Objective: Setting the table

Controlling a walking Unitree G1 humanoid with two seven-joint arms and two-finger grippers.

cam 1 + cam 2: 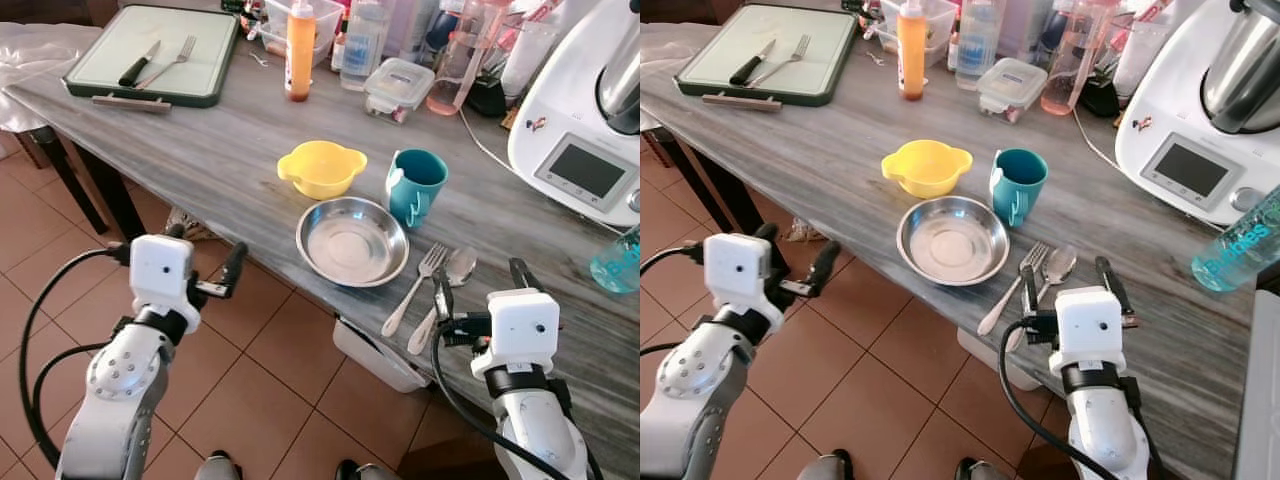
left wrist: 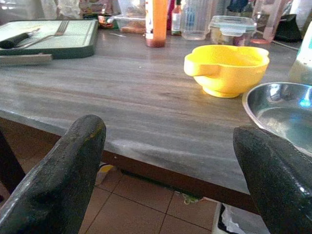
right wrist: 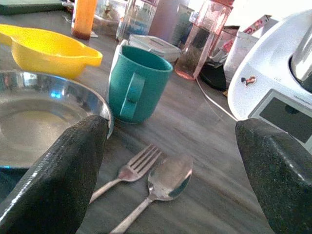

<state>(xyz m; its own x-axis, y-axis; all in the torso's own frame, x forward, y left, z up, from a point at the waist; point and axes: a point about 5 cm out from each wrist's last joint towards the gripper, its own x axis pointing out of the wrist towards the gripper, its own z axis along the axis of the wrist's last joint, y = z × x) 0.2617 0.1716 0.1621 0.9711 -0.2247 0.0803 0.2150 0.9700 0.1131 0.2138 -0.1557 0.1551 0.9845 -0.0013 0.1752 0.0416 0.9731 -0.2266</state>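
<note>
A: Where are the fork point(image 1: 414, 290) and spoon point(image 1: 445, 293) placed?
B: At the table's point(image 1: 220, 150) near edge, handles toward that edge, the right gripper point(image 1: 480, 295) spread just beside; the left gripper point(image 1: 205, 262), also spread, is held off the edge.

Only partly readable text: teal lettering on the teal-tinted water bottle point(image 1: 1238, 243) at the table's right edge, too blurred to spell out. Kitchen machine display point(image 1: 1185, 168) is blank; bottle labels at the back are illegible.

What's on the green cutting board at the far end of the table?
On the cutting board lie a black-handled knife and a fork, side by side. What lies beneath them is covered.
</note>
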